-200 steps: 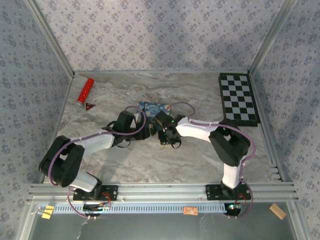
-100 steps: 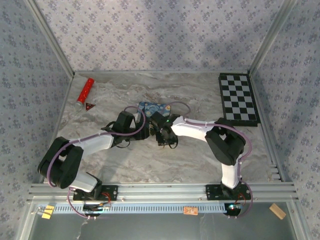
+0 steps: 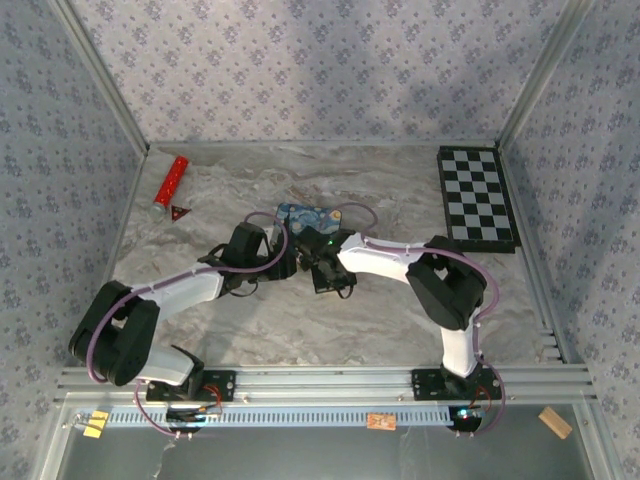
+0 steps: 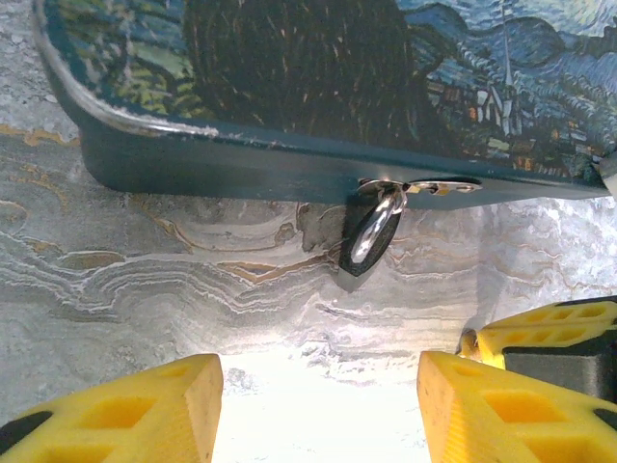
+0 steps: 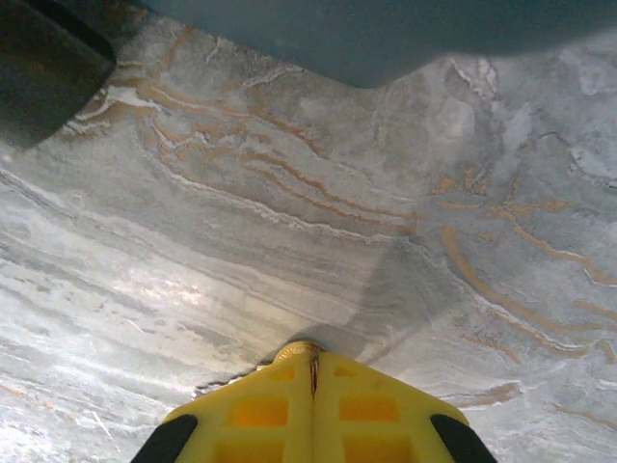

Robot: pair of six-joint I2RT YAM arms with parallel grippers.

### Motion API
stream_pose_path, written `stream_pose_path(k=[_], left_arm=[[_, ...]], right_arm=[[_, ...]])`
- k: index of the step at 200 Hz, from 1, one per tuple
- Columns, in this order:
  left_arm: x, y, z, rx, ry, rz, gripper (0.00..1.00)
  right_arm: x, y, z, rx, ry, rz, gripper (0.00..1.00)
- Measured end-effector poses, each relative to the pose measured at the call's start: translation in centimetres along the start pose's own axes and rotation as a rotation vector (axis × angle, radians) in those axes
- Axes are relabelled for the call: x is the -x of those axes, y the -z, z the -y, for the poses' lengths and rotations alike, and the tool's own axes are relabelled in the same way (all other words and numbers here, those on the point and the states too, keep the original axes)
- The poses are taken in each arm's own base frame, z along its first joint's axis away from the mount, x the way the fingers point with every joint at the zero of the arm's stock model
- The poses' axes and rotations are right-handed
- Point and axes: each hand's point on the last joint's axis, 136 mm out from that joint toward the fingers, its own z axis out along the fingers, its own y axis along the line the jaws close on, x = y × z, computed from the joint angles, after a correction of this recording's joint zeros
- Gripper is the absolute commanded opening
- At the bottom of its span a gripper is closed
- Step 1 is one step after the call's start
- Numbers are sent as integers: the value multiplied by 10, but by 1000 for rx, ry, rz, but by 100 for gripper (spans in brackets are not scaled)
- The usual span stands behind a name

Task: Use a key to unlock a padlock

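padlock hangs off tin, slanting down-left; left end effector parted, right end effector pinching key.

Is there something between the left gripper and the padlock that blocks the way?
Nothing visible does. Bare table lies between the open left gripper and the padlock, which hangs at the front wall of the tin.

My fingers were yellow; table, grey marble veined tan; tin, painted blue nightscape; padlock, black and silver.
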Motion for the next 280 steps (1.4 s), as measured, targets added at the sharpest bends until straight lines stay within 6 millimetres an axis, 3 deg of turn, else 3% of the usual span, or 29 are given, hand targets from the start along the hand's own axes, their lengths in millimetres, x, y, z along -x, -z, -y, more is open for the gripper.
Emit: stream_pose_path(k=[56, 117, 159, 210, 280], left_arm=[[0, 9, 14, -68, -26, 2, 56], [-22, 14, 62, -237, -168, -47, 53], [-29, 34, 96, -341, -347, 23, 49], [-33, 58, 124, -445, -548, 176, 39], [-25, 73, 145, -506, -676, 299, 38]], right_arm=[[-18, 16, 20, 109, -32, 13, 0], [1, 71, 20, 344, -19, 218, 0], [10, 108, 32, 464, -62, 304, 0], [9, 151, 23, 596, -99, 353, 0], [10, 199, 9, 721, -103, 406, 0]])
